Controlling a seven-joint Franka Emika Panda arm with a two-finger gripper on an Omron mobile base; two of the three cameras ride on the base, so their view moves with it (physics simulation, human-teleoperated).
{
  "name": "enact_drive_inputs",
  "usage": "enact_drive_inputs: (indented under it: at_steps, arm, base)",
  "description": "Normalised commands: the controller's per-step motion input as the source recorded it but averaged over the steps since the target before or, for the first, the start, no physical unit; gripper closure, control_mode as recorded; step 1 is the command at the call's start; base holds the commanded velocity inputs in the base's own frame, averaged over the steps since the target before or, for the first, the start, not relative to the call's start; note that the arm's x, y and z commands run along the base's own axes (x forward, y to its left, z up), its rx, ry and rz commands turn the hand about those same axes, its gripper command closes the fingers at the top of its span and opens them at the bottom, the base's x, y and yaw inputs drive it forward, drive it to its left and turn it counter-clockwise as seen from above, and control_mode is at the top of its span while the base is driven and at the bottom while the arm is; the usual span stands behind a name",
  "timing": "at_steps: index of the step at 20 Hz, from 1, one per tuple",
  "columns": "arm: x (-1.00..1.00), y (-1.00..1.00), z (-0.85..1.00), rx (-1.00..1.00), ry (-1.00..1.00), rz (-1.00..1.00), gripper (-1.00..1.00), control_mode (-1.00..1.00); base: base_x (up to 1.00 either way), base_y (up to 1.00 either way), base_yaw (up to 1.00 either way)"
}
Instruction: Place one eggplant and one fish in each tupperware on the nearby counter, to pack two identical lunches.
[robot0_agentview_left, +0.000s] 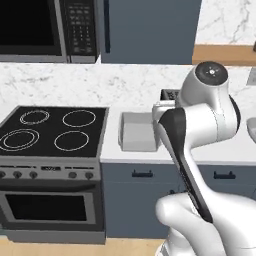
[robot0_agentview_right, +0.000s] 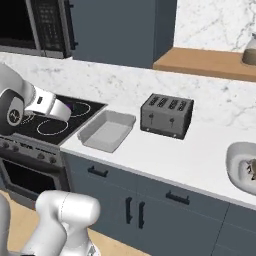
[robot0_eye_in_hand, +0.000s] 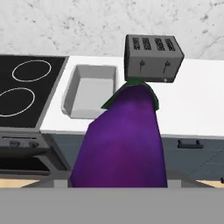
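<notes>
A glossy purple eggplant (robot0_eye_in_hand: 122, 140) with a green stem cap rises from the bottom of the hand view, held lengthwise in my gripper (robot0_agentview_right: 68, 108), which is shut on it. The fingertips show on both sides of the eggplant. A sliver of purple shows at the hand, above the stove's right edge. The pale grey tupperware (robot0_eye_in_hand: 89, 89) (robot0_agentview_right: 106, 130) (robot0_agentview_left: 136, 131) lies empty at the left end of the white counter (robot0_agentview_right: 165, 150), ahead of and below the eggplant. A brownish shape (robot0_agentview_right: 251, 170) in the sink may be a fish; too little of it shows to tell.
A grey four-slot toaster (robot0_eye_in_hand: 153, 59) (robot0_agentview_right: 166, 115) stands just right of the tupperware. A black cooktop (robot0_agentview_left: 52, 130) with oven borders the counter on the left. A sink bowl (robot0_agentview_right: 237, 160) sits at the far right. Microwave (robot0_agentview_left: 35, 27) and wooden shelf (robot0_agentview_right: 205, 62) hang above.
</notes>
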Motion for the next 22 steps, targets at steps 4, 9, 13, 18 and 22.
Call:
enact_drive_inputs:
  at_steps: [4, 9, 13, 18, 22]
  arm:
    - [0.0, 0.0, 0.0, 0.0, 0.0, 0.0, 1.0, 1.0]
    - [0.0, 0.0, 0.0, 0.0, 0.0, 0.0, 1.0, 1.0]
    - [0.0, 0.0, 0.0, 0.0, 0.0, 0.0, 1.0, 1.0]
    - [0.0, 0.0, 0.0, 0.0, 0.0, 0.0, 1.0, 1.0]
    - [0.0, 0.0, 0.0, 0.0, 0.0, 0.0, 1.0, 1.0]
  base:
    - [0.44, 0.75, -0.5]
    - [0.49, 0.35, -0.43]
    - [0.36, 0.0, -0.22]
    - [0.49, 0.02, -0.15]
    - [0.66, 0.13, -0.11]
